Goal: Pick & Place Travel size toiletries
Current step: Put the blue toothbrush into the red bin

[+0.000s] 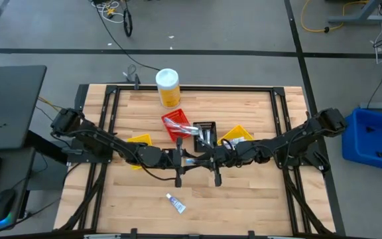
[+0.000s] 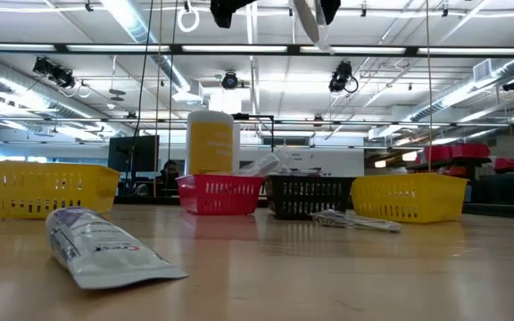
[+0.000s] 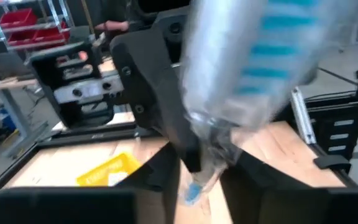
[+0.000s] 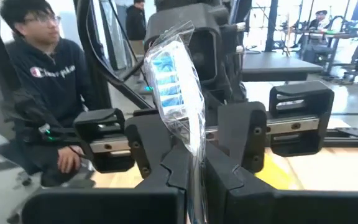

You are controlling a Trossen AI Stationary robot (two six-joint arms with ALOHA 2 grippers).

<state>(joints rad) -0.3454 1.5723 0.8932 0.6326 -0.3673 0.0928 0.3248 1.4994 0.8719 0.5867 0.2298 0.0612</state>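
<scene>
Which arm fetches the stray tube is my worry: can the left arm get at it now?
Probably yes: the white tube lies alone on the bare table near the left gripper, nothing between. But that gripper meets the right gripper at a wrapped toothbrush, which the right holds.

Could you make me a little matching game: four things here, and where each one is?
1 white tube
2 yellow canister
3 clear-wrapped packet
4 red bin

A upright at the table's far edge
B pinched in the right claw, facing the left claw
C lying alone near the front edge
D beside the black bin

Pairs: 1-C, 2-A, 3-B, 4-D
</scene>
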